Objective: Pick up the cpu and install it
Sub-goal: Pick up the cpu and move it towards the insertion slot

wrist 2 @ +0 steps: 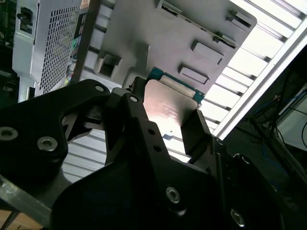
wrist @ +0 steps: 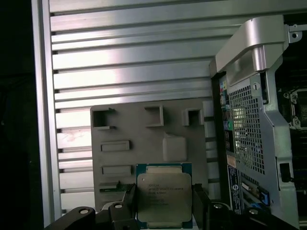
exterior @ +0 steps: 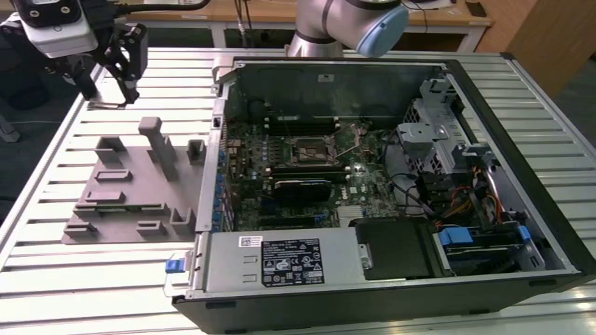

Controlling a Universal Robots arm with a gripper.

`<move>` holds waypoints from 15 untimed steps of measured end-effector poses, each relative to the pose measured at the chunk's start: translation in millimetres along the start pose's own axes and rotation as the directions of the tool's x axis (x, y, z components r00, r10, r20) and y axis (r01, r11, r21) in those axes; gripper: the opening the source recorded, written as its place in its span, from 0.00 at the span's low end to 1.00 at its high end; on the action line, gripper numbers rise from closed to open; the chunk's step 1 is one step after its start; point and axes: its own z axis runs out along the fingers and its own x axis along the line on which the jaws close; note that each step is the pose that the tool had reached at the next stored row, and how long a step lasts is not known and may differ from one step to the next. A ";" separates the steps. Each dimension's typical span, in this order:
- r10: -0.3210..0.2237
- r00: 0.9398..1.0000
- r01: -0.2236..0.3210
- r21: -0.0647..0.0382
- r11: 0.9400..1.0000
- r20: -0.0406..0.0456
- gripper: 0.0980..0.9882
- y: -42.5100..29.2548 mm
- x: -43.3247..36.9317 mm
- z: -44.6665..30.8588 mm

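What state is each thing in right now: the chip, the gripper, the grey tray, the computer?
cpu: clamped in the gripper, held off the tray.
gripper: shut on the cpu's edges.
tray: lying flat on the table, beside the case.
case: on its side, panel off, board exposed.

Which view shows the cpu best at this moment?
The first wrist view: the cpu faces the camera squarely, held in the gripper. The second wrist view shows it obliquely, partly behind the fingers. In the exterior view it is too small to tell.
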 end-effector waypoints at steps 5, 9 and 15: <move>0.000 1.000 0.000 0.001 1.000 -0.008 0.50 1.1 -11.4 -0.2; 0.001 1.000 -0.001 0.001 1.000 -0.016 0.50 2.2 -21.8 -0.5; 0.001 1.000 -0.001 0.003 1.000 -0.030 0.50 3.9 -40.1 -1.0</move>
